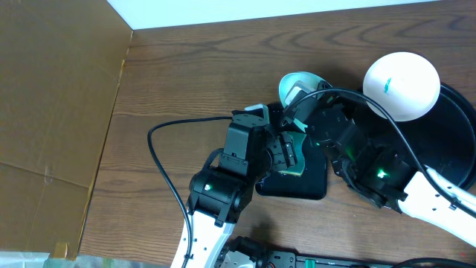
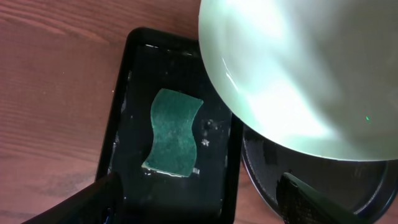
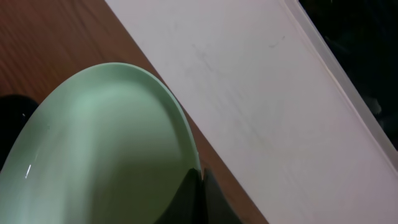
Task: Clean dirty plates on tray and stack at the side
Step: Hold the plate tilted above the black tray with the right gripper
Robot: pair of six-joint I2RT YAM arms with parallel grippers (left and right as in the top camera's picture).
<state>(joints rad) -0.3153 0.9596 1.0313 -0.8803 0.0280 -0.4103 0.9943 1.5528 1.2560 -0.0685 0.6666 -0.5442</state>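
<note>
Well, R gripper (image 3: 200,186) is clamped on the rim of a round glossy pale green plate (image 3: 93,143), jaws nearly together w/ the rim pinched between them. The plate is held clear of the bench, about midway along it toward the far edge. L gripper (image 2: 199,182) is spread wide & grips nothing. It hovers over a small rectangular black tray (image 2: 124,93) near mid-bench, toward the near edge. A wavy green sponge (image 2: 174,134) lies flat in that tray on a wet film.

Only the overhead view shows a second, white plate (image 1: 401,85) w/ a small teal smear (image 1: 387,85). It sits on the large round black tray (image 1: 460,141) at the right edge. That view also shows brown cardboard (image 1: 52,97) along the left edge.

Left wrist view alone shows the sponge whole & the held plate overhanging both trays. In the overhead the L gripper covers most of the sponge. Right wrist view alone shows the pinch on the rim up close.
</note>
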